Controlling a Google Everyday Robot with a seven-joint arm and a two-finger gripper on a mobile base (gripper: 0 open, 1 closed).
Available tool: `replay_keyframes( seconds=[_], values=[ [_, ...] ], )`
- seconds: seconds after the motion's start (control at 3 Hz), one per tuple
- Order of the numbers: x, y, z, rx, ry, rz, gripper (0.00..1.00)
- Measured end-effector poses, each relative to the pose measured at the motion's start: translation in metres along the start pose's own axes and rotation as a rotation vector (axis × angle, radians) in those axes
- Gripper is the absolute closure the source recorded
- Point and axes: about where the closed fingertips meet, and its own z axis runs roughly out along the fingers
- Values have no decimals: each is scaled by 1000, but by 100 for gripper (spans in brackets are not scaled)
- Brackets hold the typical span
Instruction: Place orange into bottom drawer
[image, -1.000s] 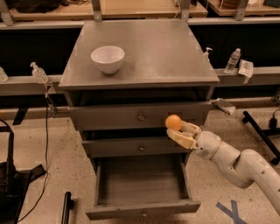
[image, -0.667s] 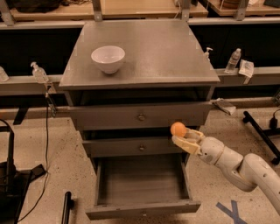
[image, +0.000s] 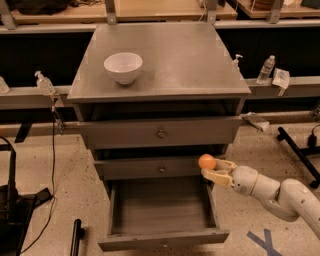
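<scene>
Now tool clamped on orange, above right rear corner of open bottom drawer.

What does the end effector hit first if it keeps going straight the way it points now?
Likely the middle drawer, at the right end of its front. The end effector, shut on the orange, points left and toward the cabinet, by the open bottom drawer's right side. Depth is unclear.
</scene>
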Motion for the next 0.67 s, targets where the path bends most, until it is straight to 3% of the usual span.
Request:
replay_keyframes(
  seconds=[0.33,0.67],
  values=[
    [71,-6,28,-59,25,81,100],
    [156,-8,60,-93,155,60,100]
  ],
)
